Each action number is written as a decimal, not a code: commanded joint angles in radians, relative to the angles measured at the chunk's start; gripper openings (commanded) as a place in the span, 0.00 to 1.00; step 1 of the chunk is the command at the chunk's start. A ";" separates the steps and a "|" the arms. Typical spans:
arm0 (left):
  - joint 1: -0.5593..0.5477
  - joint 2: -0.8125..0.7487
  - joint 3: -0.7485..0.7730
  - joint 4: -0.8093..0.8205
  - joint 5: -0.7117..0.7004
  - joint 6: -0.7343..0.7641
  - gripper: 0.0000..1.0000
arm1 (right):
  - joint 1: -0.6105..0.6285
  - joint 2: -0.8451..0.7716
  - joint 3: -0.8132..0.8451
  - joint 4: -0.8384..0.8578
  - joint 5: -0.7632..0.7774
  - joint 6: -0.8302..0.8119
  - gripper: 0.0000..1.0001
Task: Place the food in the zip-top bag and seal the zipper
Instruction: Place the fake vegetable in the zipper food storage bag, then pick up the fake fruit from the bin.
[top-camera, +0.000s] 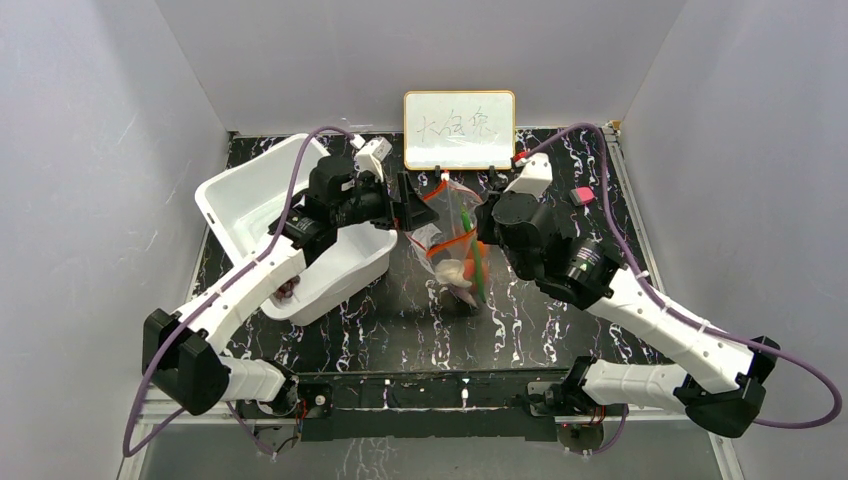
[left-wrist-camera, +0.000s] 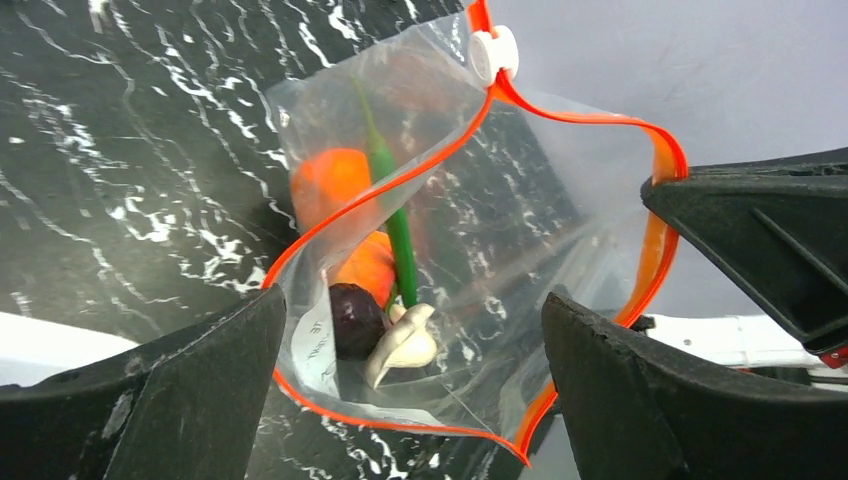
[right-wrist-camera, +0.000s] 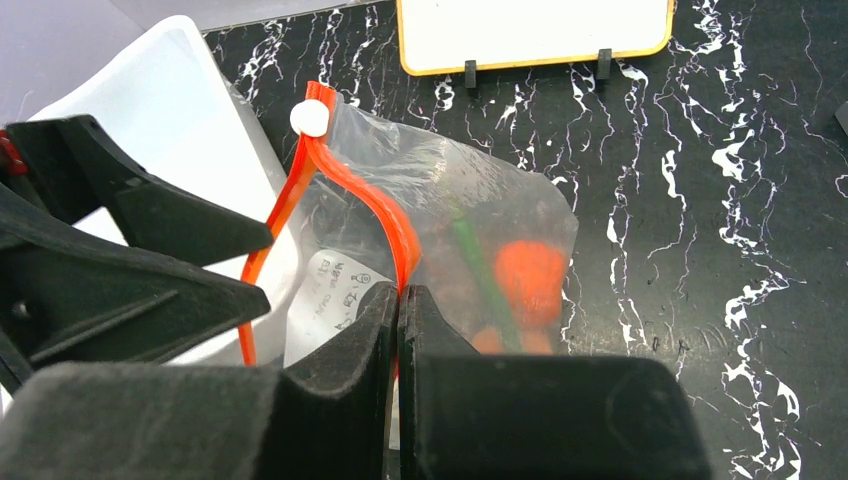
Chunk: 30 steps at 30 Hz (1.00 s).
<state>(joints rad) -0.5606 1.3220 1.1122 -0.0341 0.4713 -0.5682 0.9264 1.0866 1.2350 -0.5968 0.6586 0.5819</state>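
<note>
left jaws: spread open, zip-top bag (left-wrist-camera: 470, 300) mouth between them | right jaws: clenched on zipper (right-wrist-camera: 385, 215)

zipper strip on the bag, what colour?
Red-orange zipper, with a white slider at one end. Clearest in the left wrist view.

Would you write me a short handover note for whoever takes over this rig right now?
Left gripper: open, fingers either side of the bag mouth, holding nothing.
Right gripper: shut on the zipper.
Food: orange, green, dark and whitish pieces are inside the bag; one dark piece seems to lie in the bin.
Done: most food bagged.
To do: check the bin, then seal the zipper, which gapes open.
</note>
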 joint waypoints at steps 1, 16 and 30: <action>-0.005 -0.066 0.082 -0.155 -0.120 0.116 0.98 | -0.003 -0.048 -0.010 0.057 0.018 0.010 0.00; -0.003 -0.150 0.131 -0.527 -0.783 0.196 0.98 | -0.003 -0.092 -0.046 0.083 0.021 -0.019 0.00; 0.219 -0.170 -0.015 -0.558 -0.945 0.240 0.90 | -0.004 -0.120 -0.069 0.094 0.027 -0.032 0.00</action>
<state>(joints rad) -0.4416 1.1557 1.1324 -0.5663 -0.4423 -0.3538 0.9264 0.9993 1.1671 -0.5827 0.6590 0.5583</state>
